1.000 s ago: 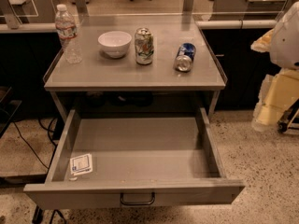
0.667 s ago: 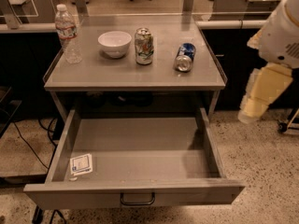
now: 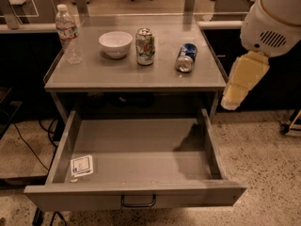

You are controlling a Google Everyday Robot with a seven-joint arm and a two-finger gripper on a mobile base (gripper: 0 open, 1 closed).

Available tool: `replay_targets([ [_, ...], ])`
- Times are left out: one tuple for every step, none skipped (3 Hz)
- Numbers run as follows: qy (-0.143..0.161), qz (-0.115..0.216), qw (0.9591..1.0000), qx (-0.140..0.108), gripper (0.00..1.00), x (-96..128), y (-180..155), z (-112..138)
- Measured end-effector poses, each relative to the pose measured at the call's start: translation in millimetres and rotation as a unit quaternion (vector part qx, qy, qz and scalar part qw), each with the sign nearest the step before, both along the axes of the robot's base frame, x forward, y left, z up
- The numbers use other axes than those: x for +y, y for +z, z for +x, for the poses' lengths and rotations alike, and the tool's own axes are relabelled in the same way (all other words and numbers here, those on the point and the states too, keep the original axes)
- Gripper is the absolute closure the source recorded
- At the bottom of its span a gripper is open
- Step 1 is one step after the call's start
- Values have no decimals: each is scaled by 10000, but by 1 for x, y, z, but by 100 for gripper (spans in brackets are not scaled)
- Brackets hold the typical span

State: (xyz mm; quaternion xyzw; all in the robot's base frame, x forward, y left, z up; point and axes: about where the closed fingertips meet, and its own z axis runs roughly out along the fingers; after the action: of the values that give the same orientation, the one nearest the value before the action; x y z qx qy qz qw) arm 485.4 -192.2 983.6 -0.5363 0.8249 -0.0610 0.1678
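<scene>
My gripper (image 3: pixel 231 100) hangs at the right of the camera view, a cream-coloured piece below the arm's white round joint (image 3: pixel 275 20). It is off the right edge of a grey table (image 3: pixel 131 75), above the floor, holding nothing I can see. Nearest to it is a blue can (image 3: pixel 186 57) lying on its side on the table top. Further left stand an upright green and white can (image 3: pixel 145 46), a white bowl (image 3: pixel 115 43) and a clear water bottle (image 3: pixel 68 32). Below, the table's drawer (image 3: pixel 141 160) is pulled fully open.
A small white packet (image 3: pixel 82 165) lies in the drawer's front left corner. The drawer front carries a metal handle (image 3: pixel 138 201). Speckled floor (image 3: pixel 263 159) spreads to the right. Cables (image 3: pixel 28 145) trail on the left. Chairs and counters stand behind the table.
The arm has swung left and closer to the table's right edge, and it fills more of the view. Nothing on the table or in the drawer has moved.
</scene>
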Motion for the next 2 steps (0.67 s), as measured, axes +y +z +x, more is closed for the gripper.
replay_targets([
  [-472,68,9988,62,0,-5,-8,19],
  [-1437,130,9894,157,0,-26,-25,63],
])
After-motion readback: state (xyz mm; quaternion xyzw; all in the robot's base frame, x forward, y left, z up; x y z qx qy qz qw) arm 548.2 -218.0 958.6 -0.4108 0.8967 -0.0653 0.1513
